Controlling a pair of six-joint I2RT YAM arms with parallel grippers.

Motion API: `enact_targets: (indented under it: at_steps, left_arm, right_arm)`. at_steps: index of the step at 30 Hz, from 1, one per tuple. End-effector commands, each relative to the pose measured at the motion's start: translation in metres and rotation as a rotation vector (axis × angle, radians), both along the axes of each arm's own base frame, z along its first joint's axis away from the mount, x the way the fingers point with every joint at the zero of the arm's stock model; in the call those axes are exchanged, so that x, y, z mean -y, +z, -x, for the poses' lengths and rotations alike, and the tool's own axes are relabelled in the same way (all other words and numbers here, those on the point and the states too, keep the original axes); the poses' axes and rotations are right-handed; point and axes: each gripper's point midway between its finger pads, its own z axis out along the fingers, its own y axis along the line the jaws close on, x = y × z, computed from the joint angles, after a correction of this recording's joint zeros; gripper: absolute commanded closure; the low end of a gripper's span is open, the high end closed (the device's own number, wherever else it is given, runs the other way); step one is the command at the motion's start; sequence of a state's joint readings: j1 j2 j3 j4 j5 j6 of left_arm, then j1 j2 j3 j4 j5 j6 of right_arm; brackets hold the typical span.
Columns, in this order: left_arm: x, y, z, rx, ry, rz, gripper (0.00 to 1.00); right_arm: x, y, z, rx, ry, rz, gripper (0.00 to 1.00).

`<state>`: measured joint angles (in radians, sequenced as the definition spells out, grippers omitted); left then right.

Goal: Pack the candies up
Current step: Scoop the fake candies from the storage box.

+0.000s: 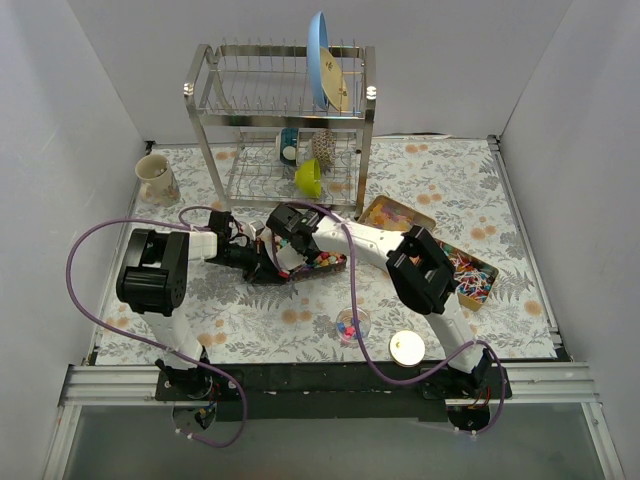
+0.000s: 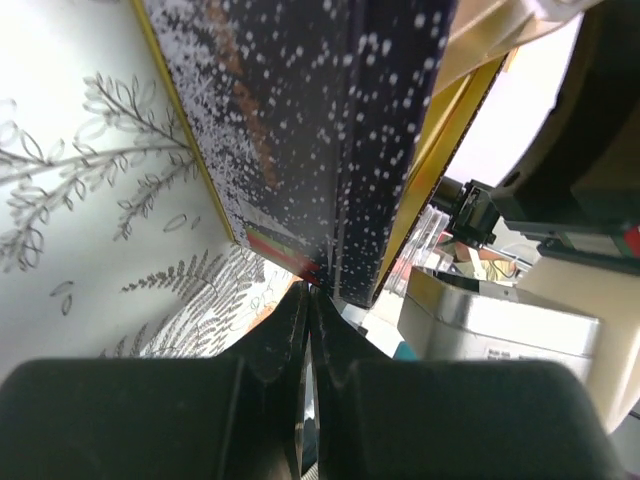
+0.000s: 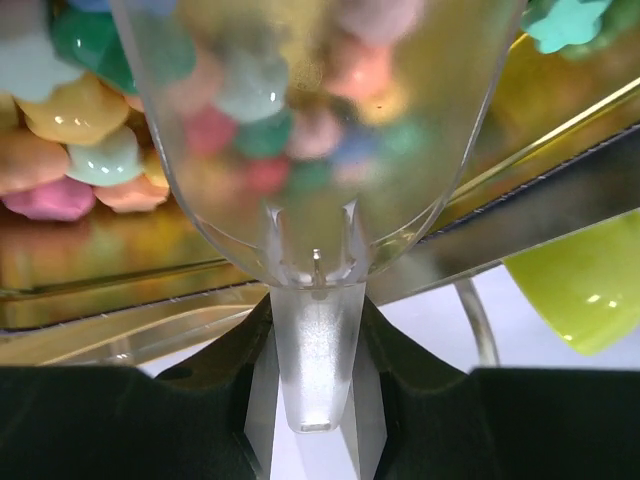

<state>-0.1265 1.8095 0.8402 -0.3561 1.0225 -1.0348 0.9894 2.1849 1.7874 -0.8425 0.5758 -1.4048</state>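
Pastel star-shaped candies (image 3: 70,130) lie in a dark speckled tin (image 1: 318,266) with a gold inside, at the table's middle. My right gripper (image 1: 291,243) is shut on the handle of a clear plastic scoop (image 3: 315,340). The scoop's bowl (image 3: 310,120) is down among the candies with several showing blurred through it. My left gripper (image 1: 262,262) is at the tin's left end. In the left wrist view its fingertips (image 2: 296,310) are pressed together on the tin's wall (image 2: 330,150). A small clear cup (image 1: 351,324) with multicoloured candies stands in front of the tin.
A gold tray (image 1: 476,276) of red-white-blue wrapped candies and a second gold tray (image 1: 392,214) lie to the right. A round gold lid (image 1: 407,347) sits near the front edge. A dish rack (image 1: 283,120) with a blue plate and a yellow-green bowl (image 1: 309,177) stands behind. A mug (image 1: 157,178) stands at the far left.
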Motion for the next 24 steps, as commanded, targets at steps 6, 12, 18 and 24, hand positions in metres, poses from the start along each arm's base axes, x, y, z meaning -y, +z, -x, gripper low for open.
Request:
enact_targets:
  at_steps: [6,12,18,24]
  left_arm:
    - [0.007,0.026,-0.01,0.131,-0.03,0.075,0.99]
    - [0.003,0.026,-0.008,0.138,-0.027,0.059,0.99]
    - [-0.004,0.034,-0.006,0.158,-0.031,0.043,0.98]
    - [-0.01,0.047,-0.007,0.194,-0.06,0.018,0.97]
  right_arm:
    - [-0.01,-0.057,0.083,-0.46,-0.086,-0.086,0.99]
    - [-0.018,-0.056,0.096,-0.577,-0.149,-0.231,0.99]
    - [-0.029,-0.049,0.109,-0.609,-0.144,-0.394,0.99]
    - [-0.026,-0.046,0.106,-0.561,-0.185,-0.484,0.99]
